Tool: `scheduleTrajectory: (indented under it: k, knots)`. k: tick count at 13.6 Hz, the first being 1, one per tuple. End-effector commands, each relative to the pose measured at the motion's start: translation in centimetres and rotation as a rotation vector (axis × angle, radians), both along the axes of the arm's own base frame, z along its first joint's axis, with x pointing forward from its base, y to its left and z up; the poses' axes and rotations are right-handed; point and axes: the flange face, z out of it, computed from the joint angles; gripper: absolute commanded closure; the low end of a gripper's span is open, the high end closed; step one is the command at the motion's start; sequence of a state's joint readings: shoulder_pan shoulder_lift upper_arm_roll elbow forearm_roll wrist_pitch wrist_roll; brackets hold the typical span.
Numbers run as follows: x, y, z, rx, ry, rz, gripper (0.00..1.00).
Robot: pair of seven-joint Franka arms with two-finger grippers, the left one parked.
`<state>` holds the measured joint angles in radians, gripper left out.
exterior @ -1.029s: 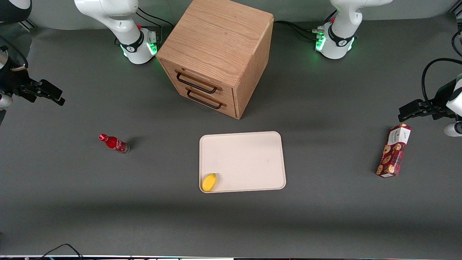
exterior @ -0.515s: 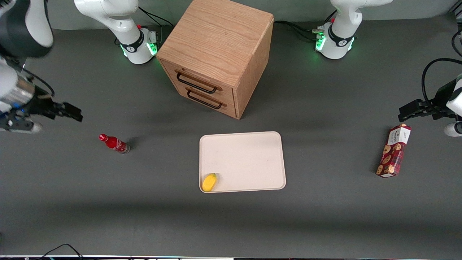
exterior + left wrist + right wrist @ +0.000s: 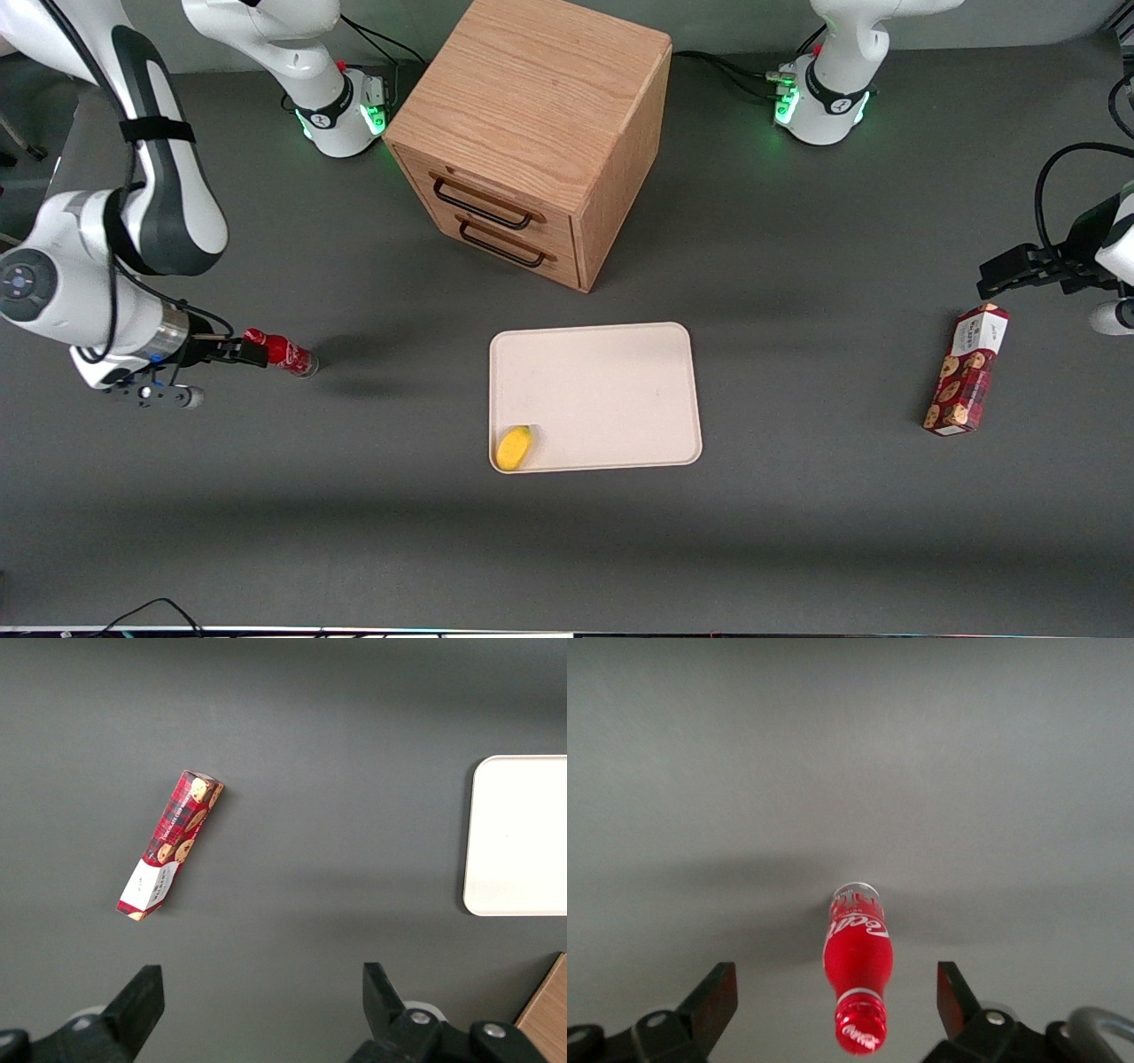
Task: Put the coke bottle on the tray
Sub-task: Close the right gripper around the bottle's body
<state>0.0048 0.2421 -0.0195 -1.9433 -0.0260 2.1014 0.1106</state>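
The coke bottle is small and red with white lettering and stands on the dark table toward the working arm's end. My right gripper is at its cap end. In the right wrist view the bottle sits between the open fingers with its red cap toward the camera and its clear base away. Neither finger touches it. The gripper holds nothing. The cream tray lies flat at the table's middle, well away from the bottle, and also shows in the left wrist view.
A small yellow object lies in the tray's corner nearest the front camera. A wooden drawer cabinet stands farther from the camera than the tray. A red-and-white cookie box lies toward the parked arm's end of the table.
My right arm has swung in from the table's edge and come down toward the front camera. Its gripper has gone from well clear of the bottle to its cap end. The bottle has not moved.
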Motion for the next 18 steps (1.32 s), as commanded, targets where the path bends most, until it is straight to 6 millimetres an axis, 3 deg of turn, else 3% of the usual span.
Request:
scheduleTrajectory:
  k: [1, 3, 8, 9, 10, 13, 16, 18]
  knots:
    - [-2.2, -0.2, -1.5, 0.008, 0.007, 0.026, 0.00]
    - [-3.2, -0.3, -2.9, 0.006, 0.003, 0.027, 0.00]
    - [-3.7, -0.4, -3.8, -0.020, 0.018, 0.052, 0.02]
    - [-3.7, -0.4, -3.7, -0.023, 0.018, 0.054, 0.12]
    - [-3.7, -0.5, -3.6, -0.025, 0.016, 0.055, 0.27]
    - [-3.6, -0.5, -3.4, -0.026, 0.016, 0.052, 0.99]
    - [-3.5, -0.4, -2.8, -0.027, 0.008, 0.047, 1.00]
    - [-2.8, 0.0, -1.2, -0.028, -0.002, 0.041, 1.00]
